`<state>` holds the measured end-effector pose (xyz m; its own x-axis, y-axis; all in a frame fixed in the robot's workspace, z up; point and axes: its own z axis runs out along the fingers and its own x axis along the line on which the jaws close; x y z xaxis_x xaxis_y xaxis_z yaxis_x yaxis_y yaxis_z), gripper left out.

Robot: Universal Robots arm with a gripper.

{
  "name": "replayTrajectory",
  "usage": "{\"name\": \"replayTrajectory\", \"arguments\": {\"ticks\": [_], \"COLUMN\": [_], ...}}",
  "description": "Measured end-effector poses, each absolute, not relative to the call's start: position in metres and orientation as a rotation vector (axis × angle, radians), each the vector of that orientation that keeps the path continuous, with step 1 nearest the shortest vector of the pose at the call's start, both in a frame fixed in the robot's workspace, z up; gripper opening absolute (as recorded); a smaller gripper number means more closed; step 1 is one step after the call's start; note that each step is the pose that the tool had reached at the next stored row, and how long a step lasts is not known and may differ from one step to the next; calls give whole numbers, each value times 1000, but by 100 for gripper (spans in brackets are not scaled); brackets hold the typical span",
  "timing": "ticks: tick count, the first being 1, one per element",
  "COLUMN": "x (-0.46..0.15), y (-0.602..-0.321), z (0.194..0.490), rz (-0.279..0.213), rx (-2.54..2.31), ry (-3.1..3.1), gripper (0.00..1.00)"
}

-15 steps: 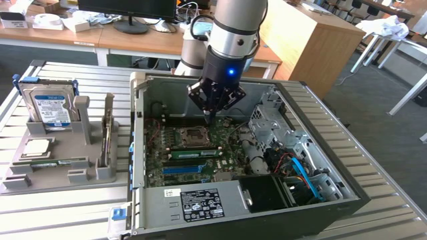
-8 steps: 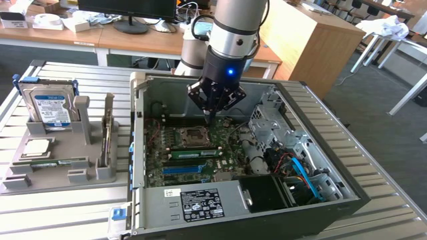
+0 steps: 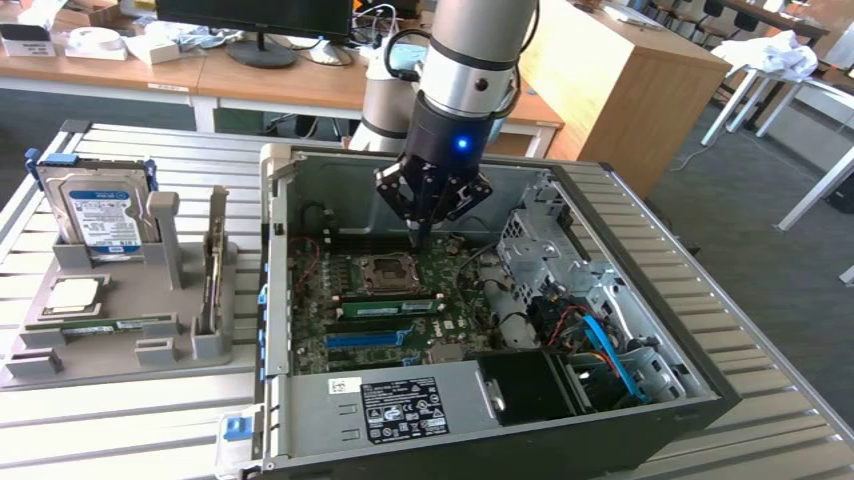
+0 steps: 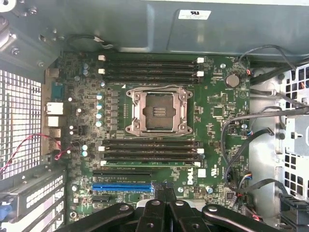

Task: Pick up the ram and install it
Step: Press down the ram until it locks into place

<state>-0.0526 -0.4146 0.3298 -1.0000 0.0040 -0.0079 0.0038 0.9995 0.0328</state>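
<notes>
**Gripper clenched and empty above the open computer**

Gripper point(image 3: 422, 243) clamped tight, fingers pressed together, nothing between them. Hanging point-down from the arm point(image 3: 474, 60) inside the open case, over the far part of the board beyond the processor socket, touching nothing. In the wrist view, the closed black fingers point(image 4: 161, 205) reaching in over the board's edge next to the blue slot.

Slatted metal worktop point(image 3: 80, 425) under everything.

Computer case point(image 3: 320, 400) lying on its side on the worktop, lid off, toward the exterior view's right. Drive cage and loose cables point(image 3: 601, 340) at the case's end on that side.

Green motherboard point(image 4: 217, 111) flat on the case floor. Processor socket point(image 3: 384, 272) point(image 4: 157, 111) near its middle, metal frame around an empty square.

Grey holder point(image 3: 107, 350) on the worktop at the exterior view's left, well apart from the gripper. Hard drive point(image 3: 96, 210) standing upright at its far end. Square silvery chip point(image 3: 74, 293) lying flat on it nearer the camera. Beside that, a green stick point(image 3: 100, 323) resting lengthwise in a groove.

Ram point(image 3: 390, 305) point(image 4: 149, 163) standing on edge in a memory slot on the motherboard, between the processor socket and the blue slot point(image 3: 367, 338) point(image 4: 123, 186), clear of the gripper. Three dark slots alongside it toward the socket.
</notes>
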Motion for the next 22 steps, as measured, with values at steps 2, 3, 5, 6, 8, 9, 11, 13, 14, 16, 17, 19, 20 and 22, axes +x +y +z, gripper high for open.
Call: {"name": "replayTrajectory", "arguments": {"ticks": [2,3,5,6,8,9,11,13,14,16,17,19,20,22], "x": [-53,-53,-52,-52,-52,-52,-53,-53,-52,-52,-52,-52,-52,-52], "y": [-415,-415,-415,-415,-414,-415,-415,-415,-415,-415,-415,-415,-415,-415], "z": [330,330,330,330,331,331,332,333,334,335,335,335,335,335], "rz": [51,51,51,52,52,51,52,52,51,52,52,52,52,52], "rx": [7,7,7,7,7,7,7,7,7,7,7,7,7,7], "ry": [3134,3134,3134,3135,3137,3138,3139,3140,3140,3141,3140,3140,3141,3141], "gripper": [10,10,10,10,10,10,10,10,10,10,10,10,10,10]}}
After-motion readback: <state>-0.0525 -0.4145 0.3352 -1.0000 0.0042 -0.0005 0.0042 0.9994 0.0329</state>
